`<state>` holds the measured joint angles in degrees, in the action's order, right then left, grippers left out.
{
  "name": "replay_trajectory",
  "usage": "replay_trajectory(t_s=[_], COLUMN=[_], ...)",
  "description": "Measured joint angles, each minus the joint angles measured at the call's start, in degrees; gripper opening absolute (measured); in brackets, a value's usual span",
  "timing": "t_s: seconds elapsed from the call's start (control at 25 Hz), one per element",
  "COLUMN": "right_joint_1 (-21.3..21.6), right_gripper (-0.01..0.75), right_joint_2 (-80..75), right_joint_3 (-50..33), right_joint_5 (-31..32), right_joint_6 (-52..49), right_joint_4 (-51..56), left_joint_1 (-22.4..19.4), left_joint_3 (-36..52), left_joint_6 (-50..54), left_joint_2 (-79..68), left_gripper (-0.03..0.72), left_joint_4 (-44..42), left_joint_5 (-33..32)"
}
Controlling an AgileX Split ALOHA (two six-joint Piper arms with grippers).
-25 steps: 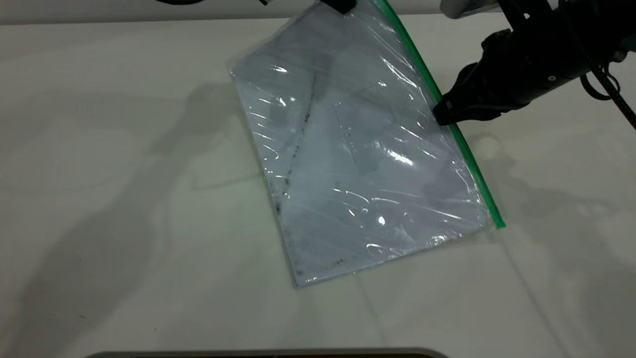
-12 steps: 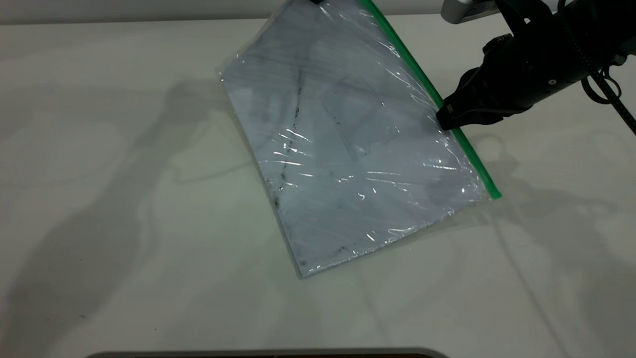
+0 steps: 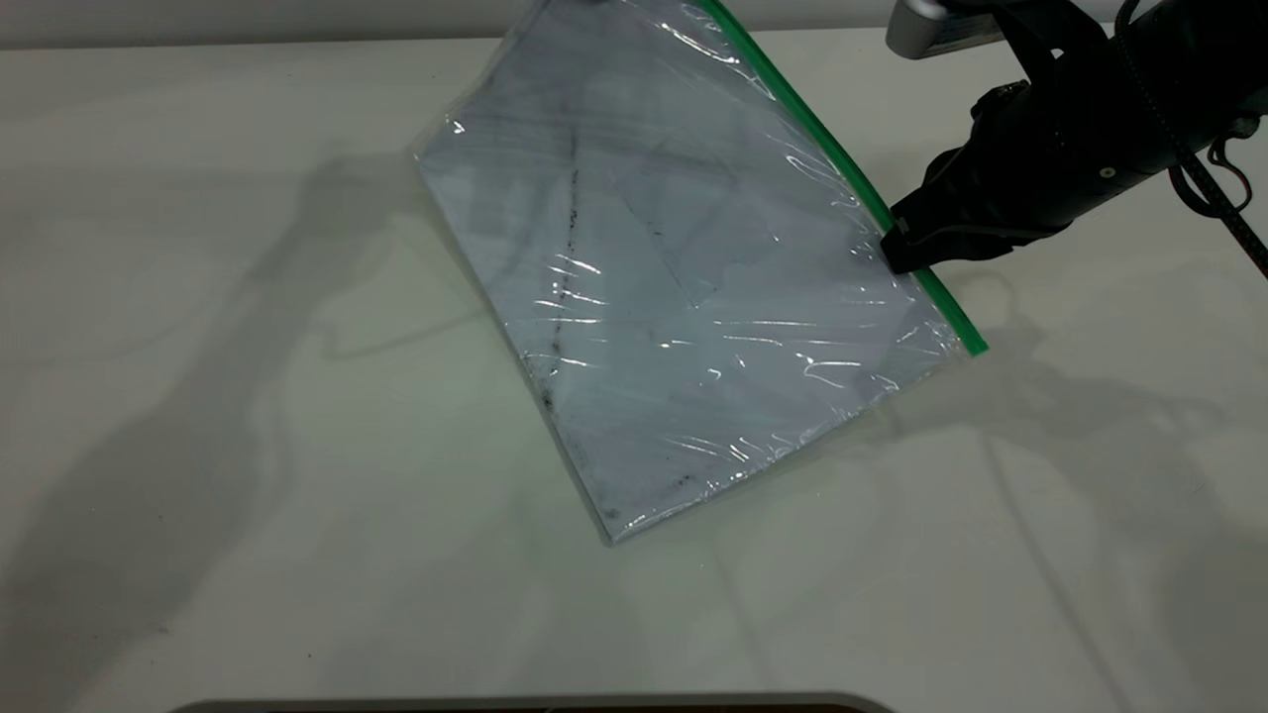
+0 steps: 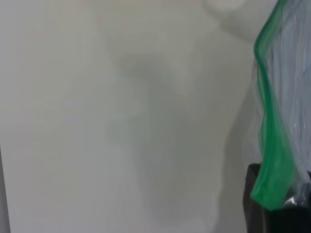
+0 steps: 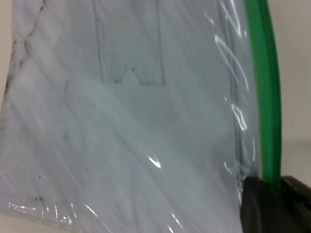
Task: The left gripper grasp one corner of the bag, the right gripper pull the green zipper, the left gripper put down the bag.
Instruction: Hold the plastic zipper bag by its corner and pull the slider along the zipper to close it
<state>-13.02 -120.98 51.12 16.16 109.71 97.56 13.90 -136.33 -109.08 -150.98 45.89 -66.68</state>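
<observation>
The bag [image 3: 654,267], a clear pouch with a white sheet and a dark smudge line, hangs tilted, with its lowest corner on the table. The green zipper [image 3: 822,139] runs down its right edge. My right gripper [image 3: 899,248] is shut on the zipper near its lower end; the right wrist view shows the green strip [image 5: 265,87] pinched between my right gripper's [image 5: 277,194] black jaws. In the left wrist view my left gripper [image 4: 277,204] is shut on the bag's corner [image 4: 268,191] at the end of the green strip. In the exterior view it is out of sight above the top edge.
The white table [image 3: 248,396] surrounds the bag, with shadows of the arms on it. A dark curved edge [image 3: 535,705] lies along the near side. The right arm's cables [image 3: 1204,168] hang at the far right.
The bag has swung left, with its green lower corner rising off the table. My right gripper has slid down the zipper toward that end. My left gripper left the exterior view.
</observation>
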Motion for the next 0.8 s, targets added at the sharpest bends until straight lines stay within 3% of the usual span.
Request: replay_trajectory(t_s=[0.8], right_joint_1=[0.0], right_gripper=[0.044], right_joint_2=[-0.05], right_joint_3=[0.0], right_joint_5=[-0.24], right_joint_6=[-14.96], right_joint_4=[-10.53], left_joint_1=[-2.58], left_joint_3=[-0.01], left_joint_6=[3.2], left_joint_2=[0.0], left_gripper=[0.053], left_joint_4=[-4.53], left_joint_5=[0.01])
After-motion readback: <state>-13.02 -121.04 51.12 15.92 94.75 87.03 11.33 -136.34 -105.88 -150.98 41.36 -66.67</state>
